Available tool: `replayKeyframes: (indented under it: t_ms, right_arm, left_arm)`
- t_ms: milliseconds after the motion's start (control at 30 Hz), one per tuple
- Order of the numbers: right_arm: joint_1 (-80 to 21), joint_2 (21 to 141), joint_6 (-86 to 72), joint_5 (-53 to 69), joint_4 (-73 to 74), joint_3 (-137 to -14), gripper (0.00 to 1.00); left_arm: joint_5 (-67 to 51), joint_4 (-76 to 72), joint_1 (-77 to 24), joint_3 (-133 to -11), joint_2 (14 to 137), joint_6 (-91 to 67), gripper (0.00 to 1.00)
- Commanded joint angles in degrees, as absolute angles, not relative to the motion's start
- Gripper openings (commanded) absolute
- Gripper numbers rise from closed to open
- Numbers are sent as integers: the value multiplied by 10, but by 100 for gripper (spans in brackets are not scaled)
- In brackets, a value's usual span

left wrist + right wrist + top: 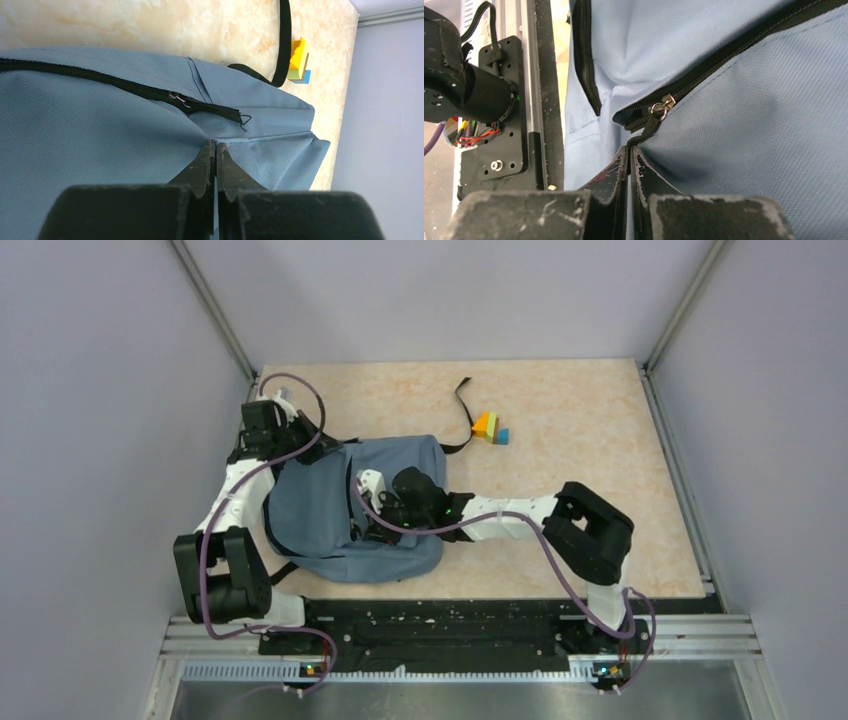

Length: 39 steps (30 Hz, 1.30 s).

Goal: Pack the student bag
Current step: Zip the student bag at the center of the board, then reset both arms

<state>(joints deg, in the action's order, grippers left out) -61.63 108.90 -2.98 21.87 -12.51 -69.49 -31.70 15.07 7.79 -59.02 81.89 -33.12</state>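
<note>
- the student bag (330, 505) lies flat on the left half of the table (600, 420), its near edge close to the arm bases, with a black strap (465, 410) trailing off its far right corner.
- the left end effector (216, 145) is clenched on a pinch of the bag's blue fabric, just below the end of the black zipper (125, 86), at the bag's far left corner.
- the right end effector (629, 150) is clenched on the black pull tab (646, 131) that hangs from the metal slider (664, 103), over the middle of the bag.
- in the right wrist view the zipper gapes on one side of the slider and runs shut on the other.
- the step in hand looks like working the zipper: one arm anchors the cloth and the other draws the slider.
- i cannot tell whether it is being opened or closed. a small stack of coloured blocks (490, 427) lies outside the bag, which hints at opening.
- the next move calls for a steady pull along the zipper line while the left grip holds the fabric taut. soft cloth can bunch and jam the slider, and the thin tab could slip out.
- the table is a pale beige, marbled board.
- plain grey-lilac walls (100, 390) close it in on three sides, and a metal rail (450, 635) carrying the arm bases runs along the near edge.
</note>
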Motion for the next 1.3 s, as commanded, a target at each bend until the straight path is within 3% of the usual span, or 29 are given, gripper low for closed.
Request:
replayKeyframes:
  t_ms: [0, 667, 700, 733, 867, 933, 1000, 1267]
  right_arm:
    - [-633, 1071, -70, 259, -163, -673, 0]
    - [-692, 1039, -69, 264, -135, -634, 0]
    - [-692, 1032, -69, 261, -132, -635, 3]
    - [-692, 1020, -69, 259, -130, -633, 15]
    - [-692, 948, -82, 206, -132, -599, 77]
    - [-692, 914, -86, 148, -105, -594, 93]
    - [-685, 895, -90, 95, -61, -601, 98]
    - [-561, 805, -139, 41, 41, -546, 98]
  left_arm:
    - [-305, 64, 93, -613, 783, -338, 0]
    - [-285, 48, 94, -603, 776, -325, 0]
    - [-287, 49, 94, -603, 774, -321, 0]
    - [-290, 56, 94, -605, 772, -317, 1]
    - [-270, 103, 93, -612, 739, -275, 56]
    - [-239, 119, 93, -605, 708, -249, 70]
    - [-218, 129, 92, -598, 680, -231, 78]
    - [-101, 216, 91, -588, 572, -195, 93]
